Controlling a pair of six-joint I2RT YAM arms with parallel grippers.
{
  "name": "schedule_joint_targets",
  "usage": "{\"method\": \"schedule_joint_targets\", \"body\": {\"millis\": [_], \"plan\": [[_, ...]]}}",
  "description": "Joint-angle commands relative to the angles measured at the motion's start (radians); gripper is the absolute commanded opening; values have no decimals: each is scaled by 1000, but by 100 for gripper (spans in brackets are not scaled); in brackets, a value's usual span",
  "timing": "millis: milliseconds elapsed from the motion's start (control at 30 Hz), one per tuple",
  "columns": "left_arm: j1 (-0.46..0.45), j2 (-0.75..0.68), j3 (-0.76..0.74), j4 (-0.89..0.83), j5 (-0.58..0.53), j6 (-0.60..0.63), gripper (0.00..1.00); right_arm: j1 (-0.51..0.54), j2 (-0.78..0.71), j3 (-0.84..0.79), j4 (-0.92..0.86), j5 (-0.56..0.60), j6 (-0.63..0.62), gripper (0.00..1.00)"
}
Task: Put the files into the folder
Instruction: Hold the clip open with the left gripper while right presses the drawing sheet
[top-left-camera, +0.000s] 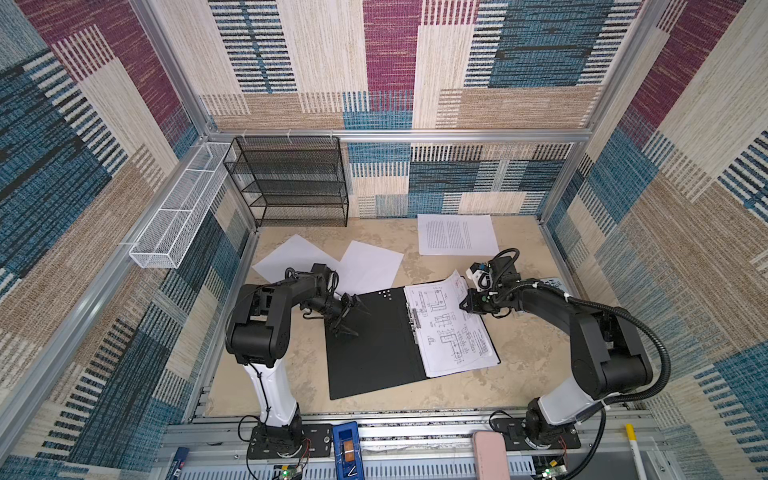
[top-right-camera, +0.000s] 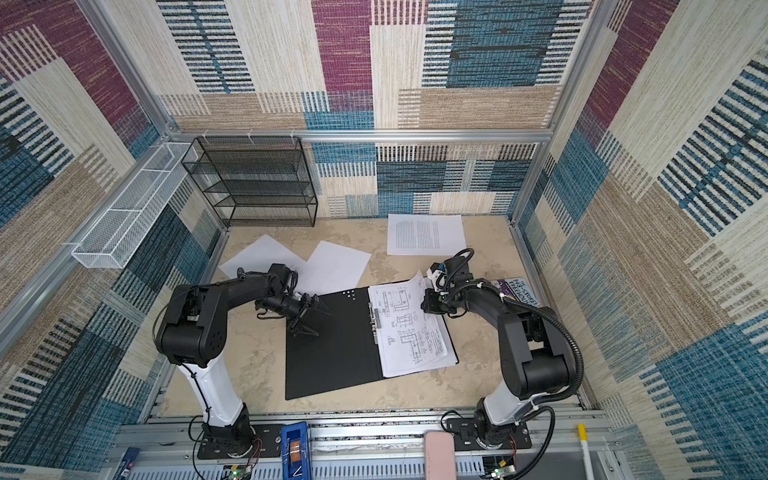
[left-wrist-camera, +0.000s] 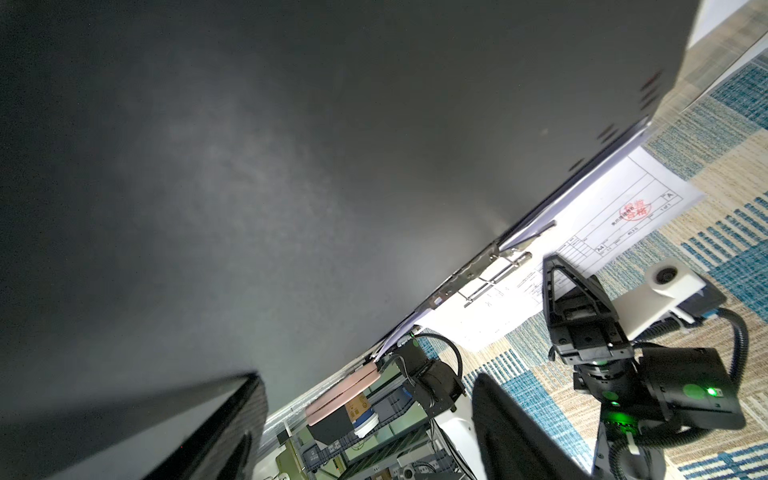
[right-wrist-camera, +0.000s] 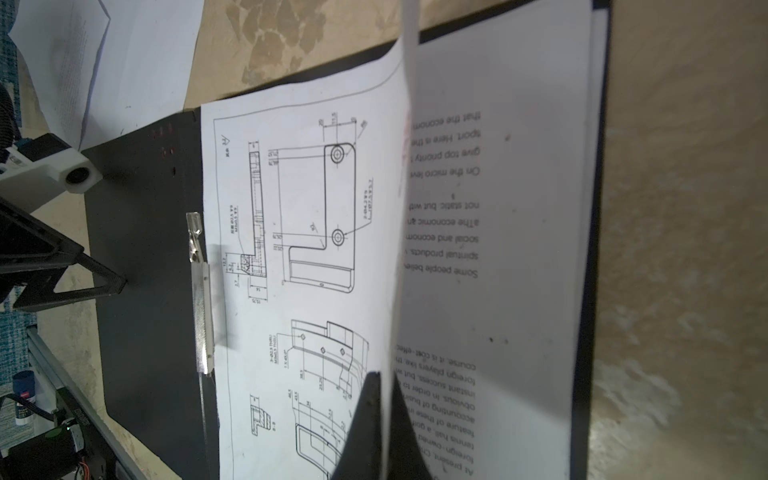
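We are looking at a brightly, evenly lit desk (top-left-camera: 519, 374) in both top views. Light is coming from above and is casting only faint, soft shadows beside the arms. The walls (top-left-camera: 395, 62) are bending toward the frame corners, where the wide lens is stretching them. In the left wrist view the folder (left-wrist-camera: 291, 166) is filling the frame, dim and out of focus, with a pale sheen spreading over its black face. In the right wrist view the right gripper (right-wrist-camera: 384, 388) is blurring close to the lens. The drawing sheet (right-wrist-camera: 311, 208) is showing sharp lines while its lifted edge is smearing, and the desk is washing out pale.
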Motion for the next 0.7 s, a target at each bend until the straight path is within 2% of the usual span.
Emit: {"method": "schedule_joint_targets", "body": {"millis": [0,300,667], "plan": [[1,42,-18,60,-307,9,81,4,-2,0,21,-4,-17,0],[1,43,-20,60,-308,12,81,13,6,22,15,23,-43,0],[1,51,-18,61,-303,12,81,21,-2,8,30,5,-42,1]]}}
